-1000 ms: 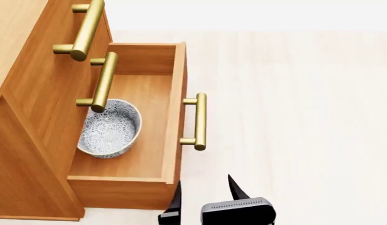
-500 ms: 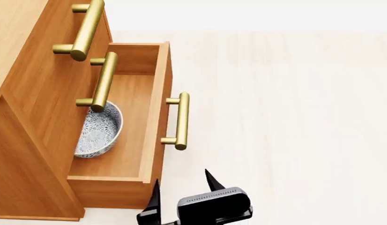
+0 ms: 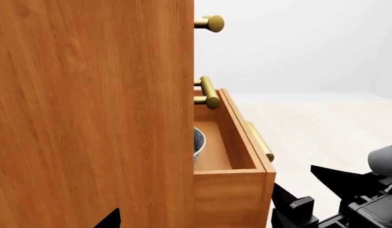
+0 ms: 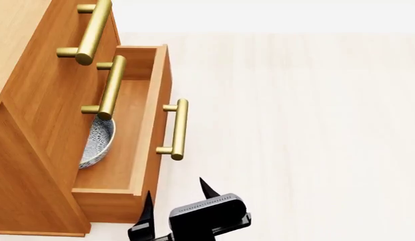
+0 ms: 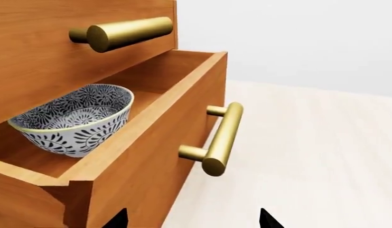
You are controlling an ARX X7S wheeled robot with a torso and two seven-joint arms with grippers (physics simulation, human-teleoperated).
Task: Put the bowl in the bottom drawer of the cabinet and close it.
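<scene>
bowl (image 5: 76, 118) lying inside the half-open bottom drawer (image 5: 152, 156) of the cabinet (image 4: 33, 165); right gripper (image 4: 175, 201) near the drawer's front corner, fingers apart, empty; left gripper's state cannot be told.

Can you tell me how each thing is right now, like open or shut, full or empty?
Bottom drawer: partly open, bowl inside.
Bowl: upright, empty, sitting in the drawer.
Middle drawer: shut.
Top drawer: shut.
Right gripper: open, holding nothing, near the drawer's front corner.
Left gripper: can't tell; only a dark tip shows beside the cabinet.
</scene>
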